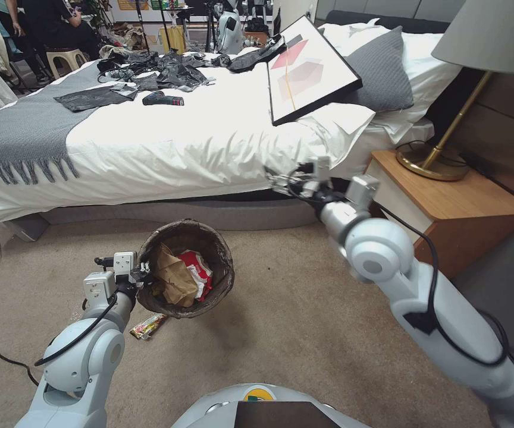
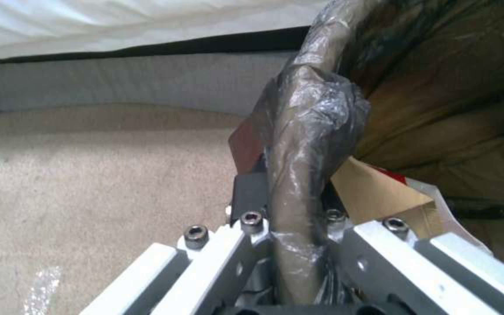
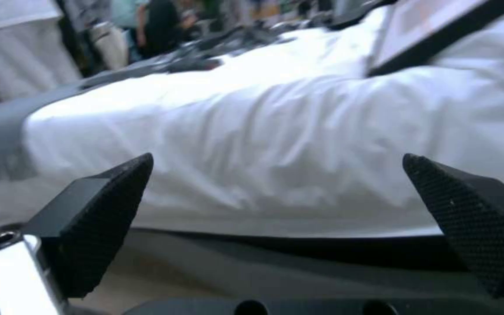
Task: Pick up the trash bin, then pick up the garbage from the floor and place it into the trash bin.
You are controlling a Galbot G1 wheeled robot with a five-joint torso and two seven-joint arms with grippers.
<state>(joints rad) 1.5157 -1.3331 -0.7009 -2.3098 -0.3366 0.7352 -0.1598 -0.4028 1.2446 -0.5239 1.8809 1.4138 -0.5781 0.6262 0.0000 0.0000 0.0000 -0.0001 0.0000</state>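
On the left, the robot's left gripper is clamped tight on the rim of the small round trash bin, which has a dark brown plastic bag folded over its edge. In the left wrist view the bagged rim runs right between the gripper's fingers, with one finger outside the bin and the other side hidden behind the bag. The bin hangs from the gripper, tipped so its mouth faces up toward the head camera, in front of the bed. Inside it lie some pieces of garbage: a crumpled brown paper bag and a red and white crinkly wrapper, touching each other.

Just below the bin, on the beige carpet floor, lies one more piece of garbage, a long yellow and red snack wrapper. It is close to the left arm.

In the middle is the big bed with white sheets, with a grey fringed blanket across its left part.

On the right, the right gripper is held up near the side of the bed, well apart from the bin. In the right wrist view its two black ridged fingertips stand wide apart with nothing between them. Further right stands a wooden bedside table.
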